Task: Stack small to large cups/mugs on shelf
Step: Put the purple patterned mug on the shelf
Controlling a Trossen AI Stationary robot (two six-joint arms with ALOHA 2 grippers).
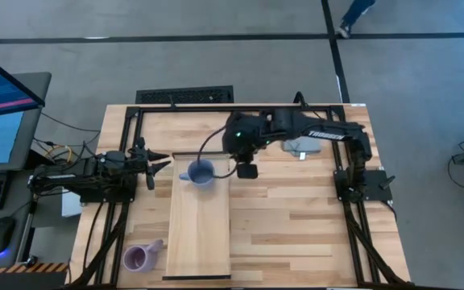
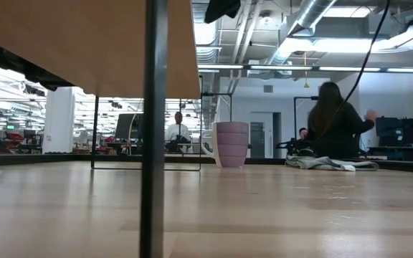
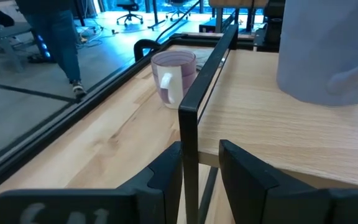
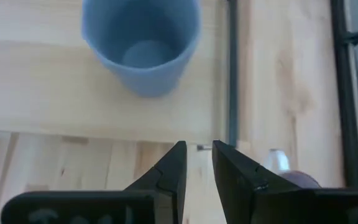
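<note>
The pale wooden shelf (image 1: pixel 200 234) stands raised on thin dark legs (image 2: pixel 154 143). A blue-grey mug (image 1: pixel 200 172) stands upright on its far end (image 4: pixel 143 46). One purple mug (image 1: pixel 139 258) stands on the table at the near left. Another purple mug (image 2: pixel 231 143) stands on the table beyond the shelf's far end (image 3: pixel 173 76), under my right arm. My right gripper (image 1: pixel 246 170) hovers just right of the blue mug, pointing down, open by a narrow gap (image 4: pixel 199 165) with nothing in it. My left gripper (image 1: pixel 164 163) waits by the shelf's far left corner, narrowly open (image 3: pixel 201 165).
A grey cloth (image 1: pixel 300 147) lies at the far right of the table (image 2: pixel 328 163). A black frame (image 1: pixel 127 193) runs along the table's sides. People show in the room behind (image 2: pixel 335 118). The striped tabletop (image 1: pixel 296 234) right of the shelf is bare.
</note>
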